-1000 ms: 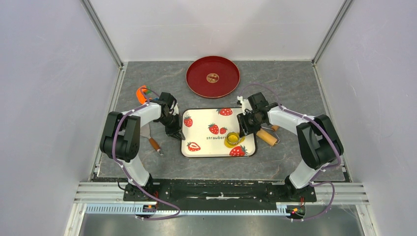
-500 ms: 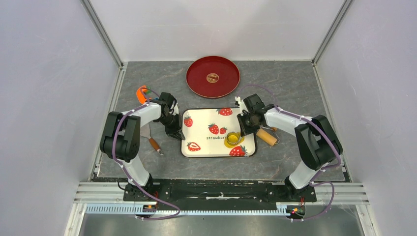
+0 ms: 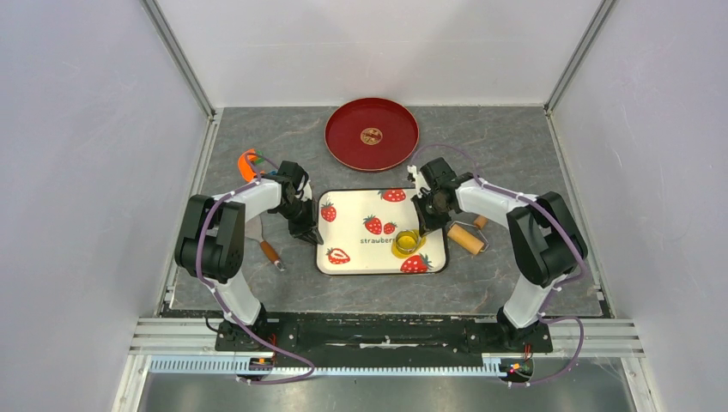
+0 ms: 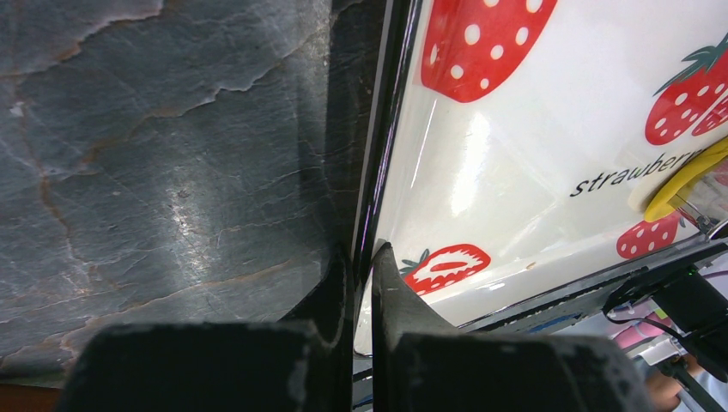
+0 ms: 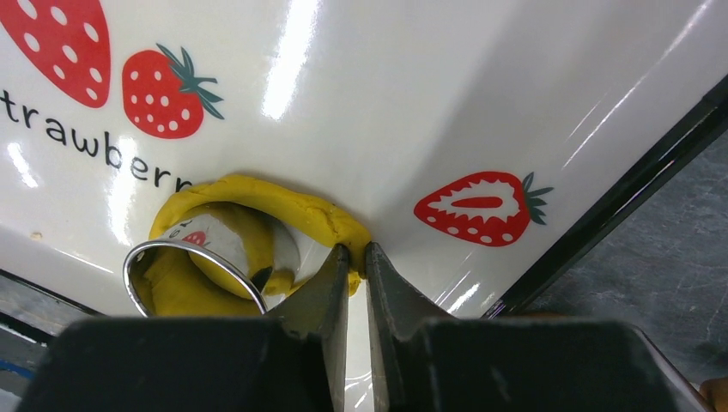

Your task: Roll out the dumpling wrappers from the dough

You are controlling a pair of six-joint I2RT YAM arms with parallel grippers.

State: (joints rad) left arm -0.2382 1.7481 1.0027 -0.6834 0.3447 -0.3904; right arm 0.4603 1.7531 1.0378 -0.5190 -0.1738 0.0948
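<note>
Grey stone-patterned table [image 3: 515, 163] carries a white strawberry tray [image 3: 348, 232]. At the left nothing has changed: the left claw [image 4: 362, 257] stays clamped shut on the tray's black left rim, steadying it. Toward the tray's right side a round metal cutter [image 5: 172, 257] stands in the same spot. The dumpling wrapper [image 5: 172, 296] appears to sit inside it, a yellow disc partly hidden by the metal wall. A curved yellow scrap [image 5: 283, 206] hugs the cutter's outside. The change is at the right: the right claw [image 5: 352, 262] has narrowed from open to nearly closed and now pinches the scrap's edge. This suggests the trimming is about to be peeled away, freeing the cut wrapper.
</note>
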